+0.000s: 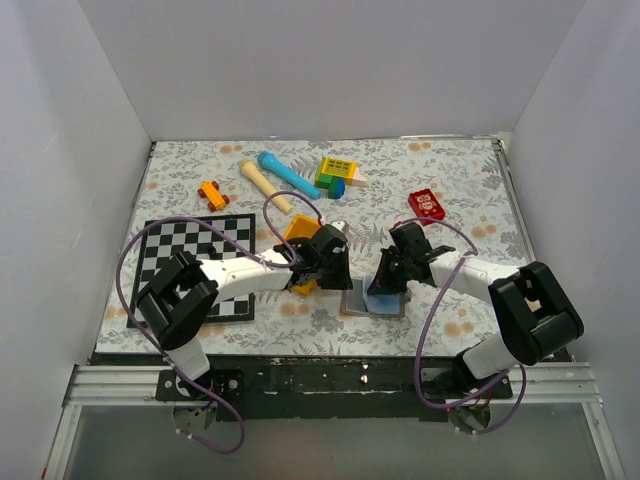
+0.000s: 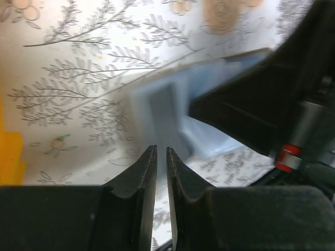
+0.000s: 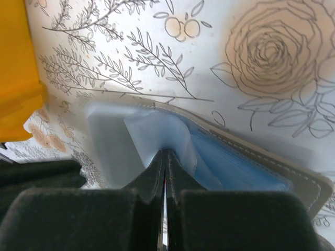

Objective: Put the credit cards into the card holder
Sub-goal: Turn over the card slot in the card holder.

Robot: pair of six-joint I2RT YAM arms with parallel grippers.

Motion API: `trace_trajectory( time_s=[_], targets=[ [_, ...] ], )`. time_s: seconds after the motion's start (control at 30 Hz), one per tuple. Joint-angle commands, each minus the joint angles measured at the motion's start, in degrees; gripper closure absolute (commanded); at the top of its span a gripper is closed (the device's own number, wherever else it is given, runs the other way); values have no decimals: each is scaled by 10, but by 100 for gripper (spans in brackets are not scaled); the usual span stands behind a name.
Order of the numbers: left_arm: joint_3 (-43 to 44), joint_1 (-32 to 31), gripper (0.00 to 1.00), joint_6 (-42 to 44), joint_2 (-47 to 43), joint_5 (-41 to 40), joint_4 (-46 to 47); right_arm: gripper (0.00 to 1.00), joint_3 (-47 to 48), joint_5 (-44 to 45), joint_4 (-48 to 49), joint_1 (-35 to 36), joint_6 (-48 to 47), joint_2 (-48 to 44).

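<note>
The card holder [image 1: 385, 303] lies open on the flowered cloth near the front, grey outside with pale blue pockets. It also shows in the right wrist view [image 3: 235, 162] and, blurred, in the left wrist view [image 2: 162, 104]. My right gripper [image 1: 385, 280] is over it; in its own view [image 3: 165, 151] the jaws are pinched on a pale pocket flap. My left gripper [image 1: 335, 268] sits just left of the wallet; its jaws [image 2: 161, 149] stand almost together with nothing between them. No black credit cards show in any view.
An orange tray [image 1: 297, 232] stands behind the left gripper and shows at the left edge of both wrist views [image 3: 15, 68]. A checkerboard [image 1: 195, 262] lies left. A red block [image 1: 427, 205], coloured blocks [image 1: 337, 175] and toy sticks [image 1: 285, 173] lie farther back.
</note>
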Motion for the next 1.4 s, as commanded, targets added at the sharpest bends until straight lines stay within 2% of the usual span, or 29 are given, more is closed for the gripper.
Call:
trace_trajectory(
  time_s=[0.0,0.23,0.7,1.0,1.13,1.37],
  targets=[
    [8,-18,86,11,-55,-18,26,99,-3,42,-2,9,-24,41],
    [11,-31,88,22,-47,-2,45,99,12,36,-10,9,-33,52],
    [25,-35,100,2,59,23,106,99,4,21,-5,9,-32,49],
    [36,-35,100,-2,86,28,111,99,-2,21,-13,9,-32,41],
    [37,-35,100,-2,98,28,99,99,-2,29,-28,10,-32,8],
    [24,-35,100,-8,101,34,101,99,-22,94,-89,9,-12,-96]
  ],
)
